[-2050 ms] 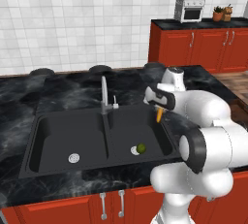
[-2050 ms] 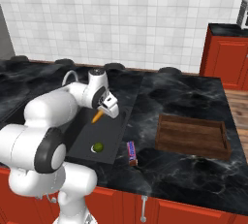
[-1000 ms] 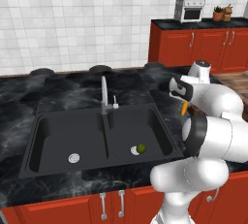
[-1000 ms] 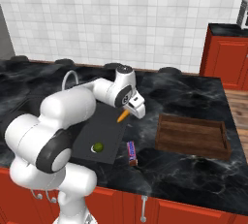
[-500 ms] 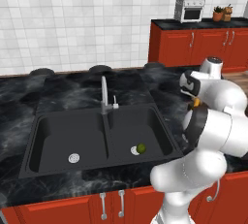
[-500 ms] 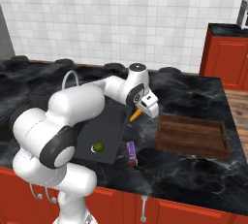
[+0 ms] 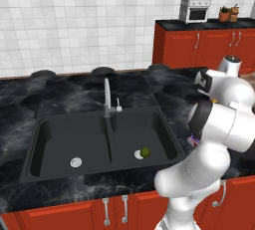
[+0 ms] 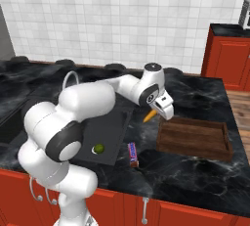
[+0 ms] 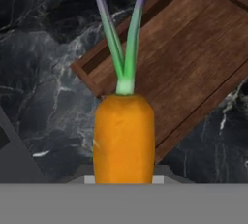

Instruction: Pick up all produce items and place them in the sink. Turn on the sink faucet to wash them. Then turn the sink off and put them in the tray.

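Claw [image 8: 157,113] clamped on carrot [image 8: 150,115], held above tabletop [image 8: 195,171] beside tray [image 8: 194,137], lime [image 8: 99,148] lying in sink [image 7: 60,139], wrapped packet [image 8: 132,153] near sink edge

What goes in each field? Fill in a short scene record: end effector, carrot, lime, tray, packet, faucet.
end effector: shut on carrot, at the tray's left edge
carrot: orange, green top, held above the counter and tray corner
lime: in the right basin of the sink
tray: brown wood, nothing in it
packet: on the counter between sink and tray
faucet: no water visible
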